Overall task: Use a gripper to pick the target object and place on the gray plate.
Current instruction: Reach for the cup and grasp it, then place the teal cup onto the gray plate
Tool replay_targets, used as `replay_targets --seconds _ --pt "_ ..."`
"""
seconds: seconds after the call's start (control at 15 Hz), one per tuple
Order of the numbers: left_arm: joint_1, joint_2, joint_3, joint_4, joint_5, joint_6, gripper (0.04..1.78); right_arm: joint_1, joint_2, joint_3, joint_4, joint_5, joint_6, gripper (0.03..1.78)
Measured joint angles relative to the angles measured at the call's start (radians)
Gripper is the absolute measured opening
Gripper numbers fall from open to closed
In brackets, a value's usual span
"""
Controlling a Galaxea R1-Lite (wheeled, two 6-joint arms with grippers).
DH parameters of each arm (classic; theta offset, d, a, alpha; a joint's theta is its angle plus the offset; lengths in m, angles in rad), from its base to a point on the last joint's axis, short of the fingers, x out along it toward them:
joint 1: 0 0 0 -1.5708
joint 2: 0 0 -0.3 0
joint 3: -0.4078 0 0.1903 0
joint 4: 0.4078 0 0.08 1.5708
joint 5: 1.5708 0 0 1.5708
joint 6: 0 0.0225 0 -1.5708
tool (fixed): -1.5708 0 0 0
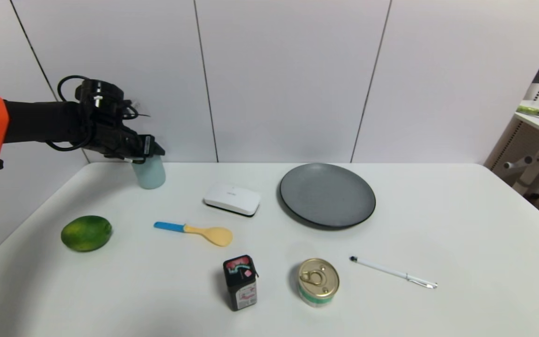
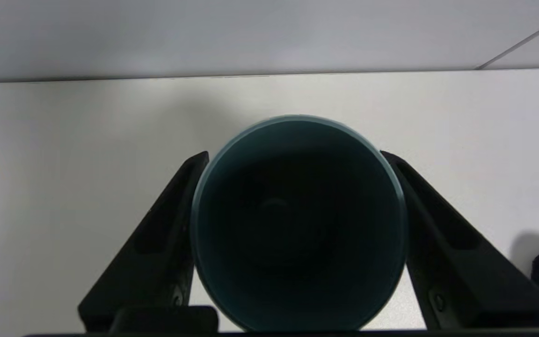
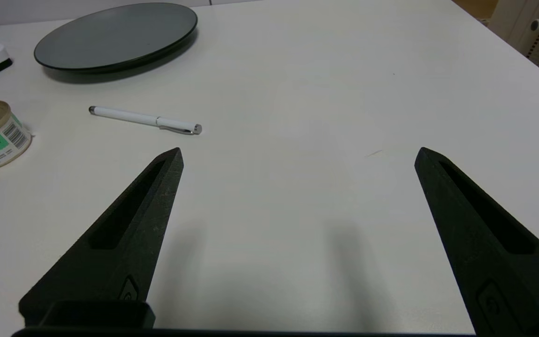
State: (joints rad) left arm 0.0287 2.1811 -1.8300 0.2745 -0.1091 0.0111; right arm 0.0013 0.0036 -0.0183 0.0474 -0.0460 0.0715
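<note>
The pale blue-green cup [image 1: 151, 175] stands at the table's far left, near the back edge. My left gripper [image 1: 150, 157] is over it from above, and its two black fingers press on opposite sides of the rim. In the left wrist view the cup's dark teal inside [image 2: 297, 224] fills the space between the fingers [image 2: 176, 224] of the gripper [image 2: 294, 154]. The gray plate [image 1: 328, 194] lies empty at the back centre, well to the right of the cup; it also shows in the right wrist view [image 3: 115, 32]. My right gripper [image 3: 297, 152] is open and empty above bare table.
Between cup and plate lies a white flat box [image 1: 232, 199]. Nearer the front are a green mango [image 1: 86, 232], a blue-handled yellow spoon [image 1: 194, 230], a black battery box [image 1: 240, 282], a gold-lidded tin can [image 1: 317, 281] and a white pen [image 1: 393, 272].
</note>
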Motion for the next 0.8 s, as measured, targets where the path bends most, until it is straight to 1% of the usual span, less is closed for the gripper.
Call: replay_targets --seconds 0.47,0.67,0.8 --pt "-0.001 -0.024 0.011 0.012 -0.009 0.007 1.17 0.000 0.000 0.000 0.000 0.000 0.000 1.71" --pt "-0.013 -0.121 0.048 0.011 -0.056 0.044 1.17 0.000 0.000 0.000 0.000 0.000 0.000 1.71" --pt "-0.042 -0.203 0.069 0.010 -0.113 0.055 1.17 0.000 0.000 0.000 0.000 0.000 0.000 1.71"
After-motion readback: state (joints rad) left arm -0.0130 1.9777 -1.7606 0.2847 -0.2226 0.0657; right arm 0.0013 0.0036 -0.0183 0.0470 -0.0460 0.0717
